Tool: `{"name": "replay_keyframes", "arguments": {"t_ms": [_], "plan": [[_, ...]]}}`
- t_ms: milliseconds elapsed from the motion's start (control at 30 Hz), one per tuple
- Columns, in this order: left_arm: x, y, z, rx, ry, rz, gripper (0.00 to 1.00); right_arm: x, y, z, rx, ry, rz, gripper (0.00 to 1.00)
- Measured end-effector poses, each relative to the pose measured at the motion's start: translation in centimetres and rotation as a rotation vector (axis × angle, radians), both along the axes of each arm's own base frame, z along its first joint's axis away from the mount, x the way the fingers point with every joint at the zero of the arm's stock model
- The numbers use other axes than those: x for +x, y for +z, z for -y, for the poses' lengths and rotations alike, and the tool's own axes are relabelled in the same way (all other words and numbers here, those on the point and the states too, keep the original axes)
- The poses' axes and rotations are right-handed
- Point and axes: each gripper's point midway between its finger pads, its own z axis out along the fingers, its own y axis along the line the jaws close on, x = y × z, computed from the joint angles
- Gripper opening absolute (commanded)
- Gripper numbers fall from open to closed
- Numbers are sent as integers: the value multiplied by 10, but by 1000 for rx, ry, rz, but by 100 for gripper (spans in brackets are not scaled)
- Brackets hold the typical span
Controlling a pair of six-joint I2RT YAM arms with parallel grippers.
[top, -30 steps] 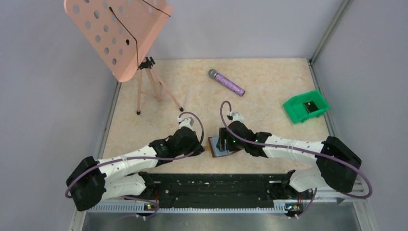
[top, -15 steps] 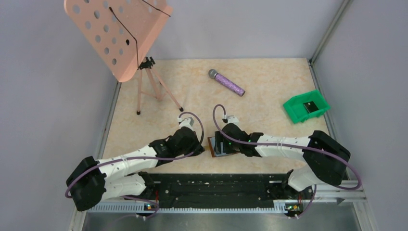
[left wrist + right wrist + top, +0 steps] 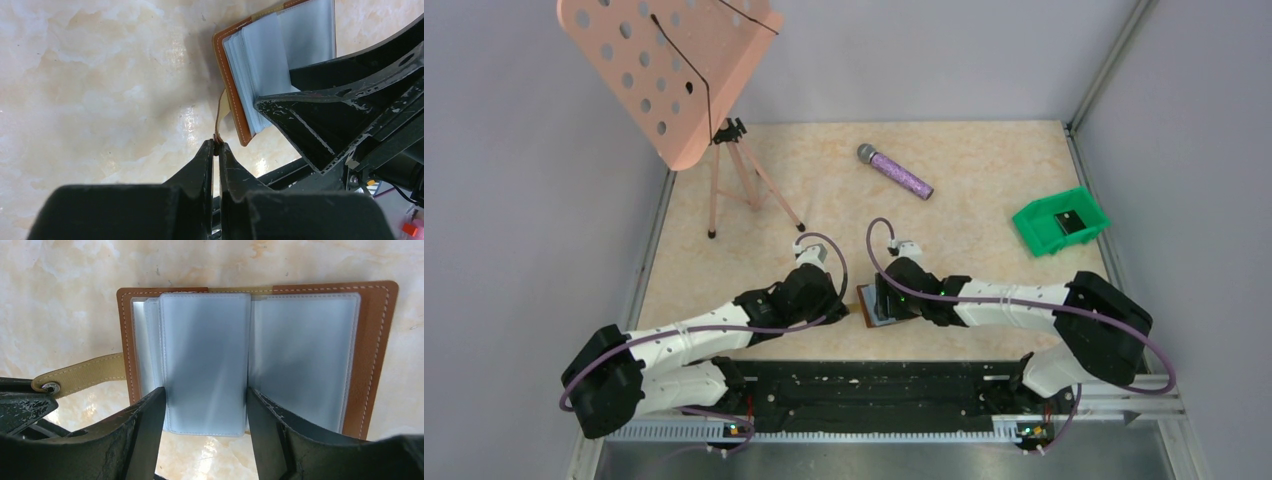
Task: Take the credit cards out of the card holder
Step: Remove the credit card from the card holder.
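The brown leather card holder (image 3: 890, 316) lies open on the table between the two grippers. Its grey-blue plastic sleeves (image 3: 205, 355) fan out from the leather cover (image 3: 374, 355); no card shows in them. My left gripper (image 3: 216, 145) is shut on the snap end of the holder's tan strap (image 3: 220, 112), left of the holder (image 3: 234, 102). In the top view it (image 3: 850, 309) sits at the holder's left edge. My right gripper (image 3: 205, 394) is open, its fingers (image 3: 150, 410) standing either side of the middle sleeve; in the top view it (image 3: 881, 302) is over the holder.
A green plastic bin (image 3: 1036, 218) with a dark flat card-like item inside stands at the right. A purple microphone (image 3: 896, 172) lies at the back. A pink music stand (image 3: 669, 70) on a tripod is at the back left. The arms' black base rail (image 3: 864, 385) runs along the near edge.
My right arm has lowered its gripper a little over the holder. The holder has stayed in place. The left gripper keeps hold of the strap and has not moved.
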Motion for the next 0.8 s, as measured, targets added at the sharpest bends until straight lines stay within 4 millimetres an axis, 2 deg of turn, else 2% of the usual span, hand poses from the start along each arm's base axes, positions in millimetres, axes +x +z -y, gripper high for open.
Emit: {"name": "replay_keyframes", "arguments": {"t_ms": [367, 500, 800], "plan": [[-1, -2, -1, 4, 0, -3, 0, 2, 9, 18, -45, -46, 29, 63], [-1, -2, -1, 4, 0, -3, 0, 3, 12, 19, -43, -50, 37, 59], [-1, -5, -2, 13, 0, -10, 0, 3, 20, 23, -40, -55, 55, 58]]}}
